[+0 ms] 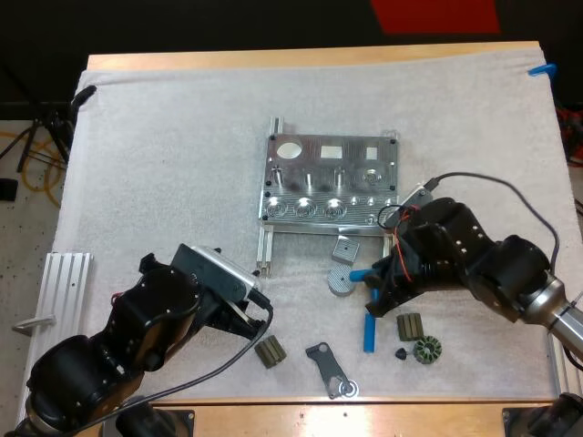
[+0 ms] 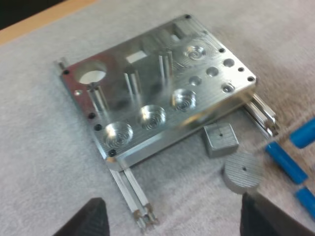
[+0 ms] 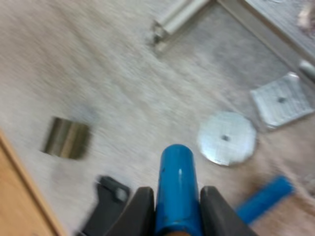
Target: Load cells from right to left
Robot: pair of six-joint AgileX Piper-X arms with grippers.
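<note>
The metal fixture (image 1: 332, 182) lies mid-mat, its round pockets (image 2: 152, 117) bare. My right gripper (image 1: 375, 284) is just right of a metal disc (image 1: 341, 280), shut on a blue cylinder (image 3: 177, 172) that sticks out past its fingers (image 3: 141, 209). Another blue cylinder (image 1: 369, 332) lies on the mat below it. My left gripper (image 1: 248, 317) hovers open in front of the fixture (image 2: 162, 93), its fingers (image 2: 93, 219) wide apart and empty.
A small metal block (image 1: 345, 248) sits at the fixture's front edge. Dark parts (image 1: 409, 325) and a ribbed ring (image 1: 426, 350) lie front right; another dark part (image 1: 269, 350) and a black bracket (image 1: 330, 370) lie front centre. A silver rail (image 1: 64, 287) rests at the left.
</note>
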